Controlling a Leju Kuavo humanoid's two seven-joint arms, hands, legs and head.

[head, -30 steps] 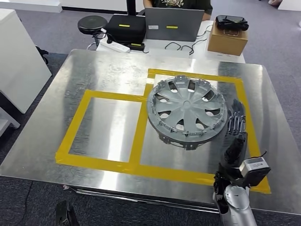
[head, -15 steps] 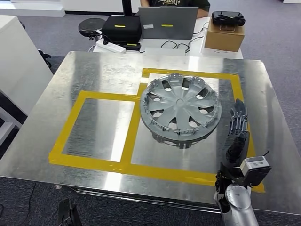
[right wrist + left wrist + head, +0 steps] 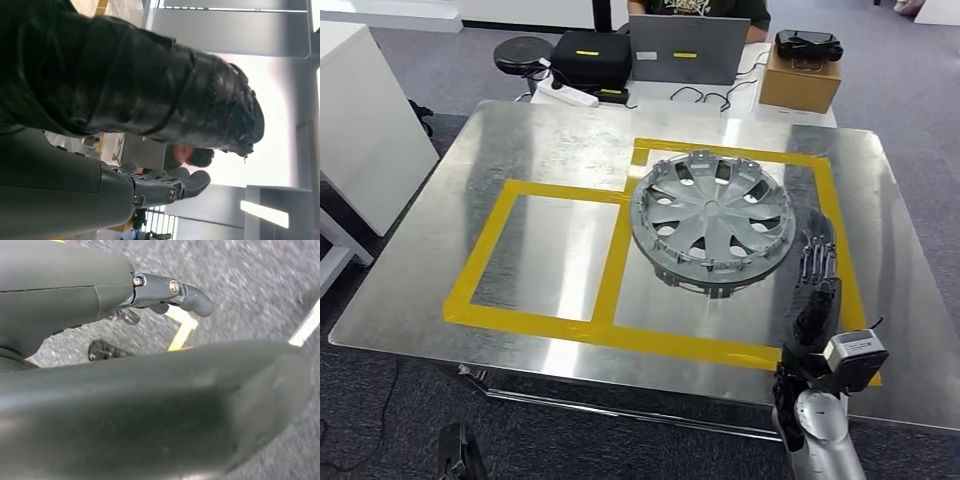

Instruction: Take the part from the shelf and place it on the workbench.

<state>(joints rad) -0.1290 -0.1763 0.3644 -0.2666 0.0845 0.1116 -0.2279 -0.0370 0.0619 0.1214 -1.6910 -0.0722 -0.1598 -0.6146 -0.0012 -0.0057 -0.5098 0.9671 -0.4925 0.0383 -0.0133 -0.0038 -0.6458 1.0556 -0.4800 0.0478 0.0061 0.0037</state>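
camera shifted — whole scene moved | right robot hand — nearer hubcap rim

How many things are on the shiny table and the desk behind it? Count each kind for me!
Shiny table:
Wheel covers: 1
Yellow tape squares: 2
Desk behind:
Laptops: 1
Cardboard boxes: 1
Black cases: 1
White power strips: 1
Total: 7

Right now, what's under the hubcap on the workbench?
The hubcap lies on the metal workbench, inside the right-hand square of yellow tape. Bare metal shows through its spoke openings. The surface directly beneath its solid parts is covered and cannot be seen.
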